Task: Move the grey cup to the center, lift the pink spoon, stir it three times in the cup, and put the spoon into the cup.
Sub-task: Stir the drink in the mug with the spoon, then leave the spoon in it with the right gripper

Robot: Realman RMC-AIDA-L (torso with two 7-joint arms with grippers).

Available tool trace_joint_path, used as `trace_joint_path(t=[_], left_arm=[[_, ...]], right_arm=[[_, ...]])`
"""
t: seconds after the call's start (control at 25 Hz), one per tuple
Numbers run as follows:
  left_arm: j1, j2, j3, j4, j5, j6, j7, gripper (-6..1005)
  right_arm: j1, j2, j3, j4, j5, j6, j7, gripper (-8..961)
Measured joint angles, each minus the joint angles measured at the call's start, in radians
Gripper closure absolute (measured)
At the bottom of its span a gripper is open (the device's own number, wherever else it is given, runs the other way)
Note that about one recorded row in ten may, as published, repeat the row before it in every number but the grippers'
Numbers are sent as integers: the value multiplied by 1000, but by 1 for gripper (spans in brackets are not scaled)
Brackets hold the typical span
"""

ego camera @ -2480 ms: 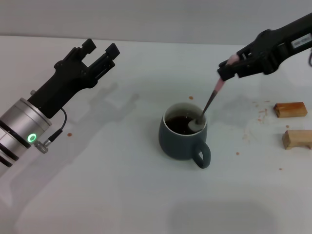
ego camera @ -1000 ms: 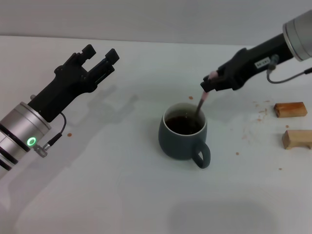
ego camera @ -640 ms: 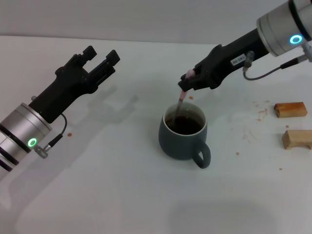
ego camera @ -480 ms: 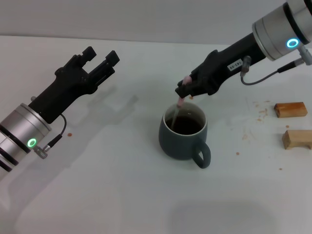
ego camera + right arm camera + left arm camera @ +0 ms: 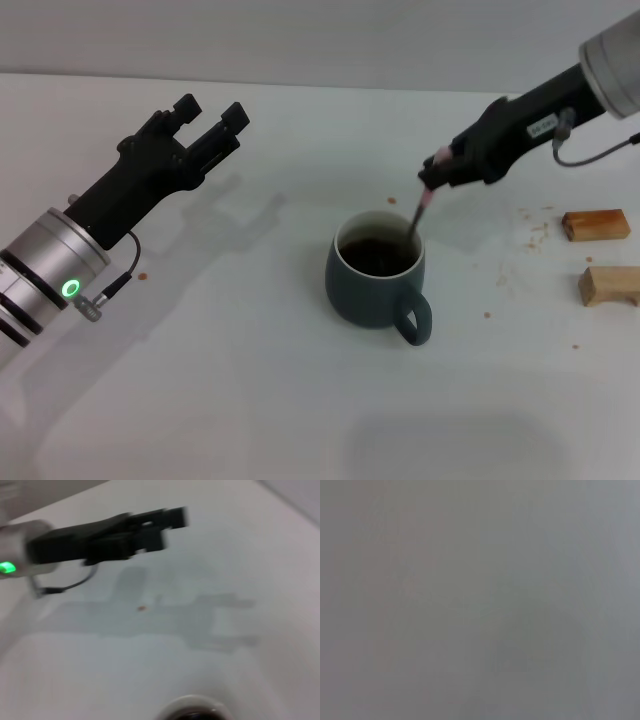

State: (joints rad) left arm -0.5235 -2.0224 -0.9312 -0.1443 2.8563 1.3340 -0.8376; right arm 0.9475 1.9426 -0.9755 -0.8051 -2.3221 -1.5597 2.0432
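Note:
The grey cup [image 5: 377,269] stands at the middle of the table with dark liquid inside and its handle toward the front right. Its rim also shows in the right wrist view [image 5: 192,707]. My right gripper [image 5: 437,173] is above the cup's far right rim, shut on the pink handle of the pink spoon [image 5: 422,209]. The spoon slants down into the cup and its bowl is hidden in the liquid. My left gripper [image 5: 211,112] is raised at the far left, open and empty; it also shows in the right wrist view [image 5: 170,517].
Two brown wooden blocks [image 5: 596,224] [image 5: 610,285] lie at the right edge. Small brown crumbs [image 5: 530,235] are scattered between them and the cup. The left wrist view shows only flat grey.
My right gripper has swung the spoon from the cup's right side to its left side and back to the right. The left arm has barely shifted.

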Motion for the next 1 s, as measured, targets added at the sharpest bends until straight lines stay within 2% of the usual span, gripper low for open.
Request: trace_joint_path(t=[0.12,0.2,0.52,0.6,0.8,0.92,0.96,1.0], left_arm=[[-3,-3,0,0,0,-8,2,170],[-6,-5,0,0,0,-9,3,170],[-9,-7,0,0,0,-11,8,170],[-9,-7,0,0,0,-13,8,170],[-9,-7,0,0,0,-15,9,170],[-9,-6,0,0,0,-15,8,170],[-9,-6,0,0,0,-15,8,170],[-9,-6,0,0,0,-15,8,170]], right_arm=[[8,-3,22,3,2,22,-2,853],[21,4,28,3,4,28,-7,853],[73,60,-4,6,5,27,-23,853],[79,69,-19,8,5,11,-24,853],[75,70,-37,8,2,-32,-22,853],[60,57,-36,6,-1,-52,-14,853],[48,42,-32,7,-3,-57,-11,853],[48,42,-32,7,-3,-57,-11,853]])
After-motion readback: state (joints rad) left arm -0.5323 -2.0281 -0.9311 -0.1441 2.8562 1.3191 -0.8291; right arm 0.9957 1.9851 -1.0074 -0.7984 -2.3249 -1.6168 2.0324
